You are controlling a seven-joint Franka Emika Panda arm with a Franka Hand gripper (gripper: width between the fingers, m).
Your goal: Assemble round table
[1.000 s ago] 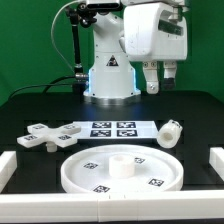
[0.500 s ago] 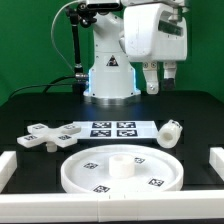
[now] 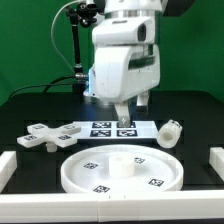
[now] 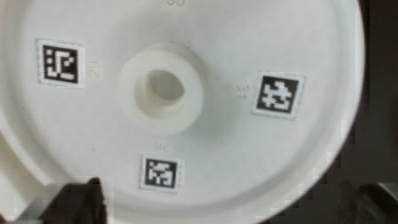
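The gripper [image 3: 123, 114] dropped from high beyond the disc [image 3: 70, 172], toward the exterior view's right, to hang low just behind the disc's far rim, near its middle.

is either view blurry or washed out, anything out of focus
Wrist view: tags on the disc clear, the gripper only dark blurred fingertips. Exterior view: sharp, evenly lit, no harsh glare, tags legible.
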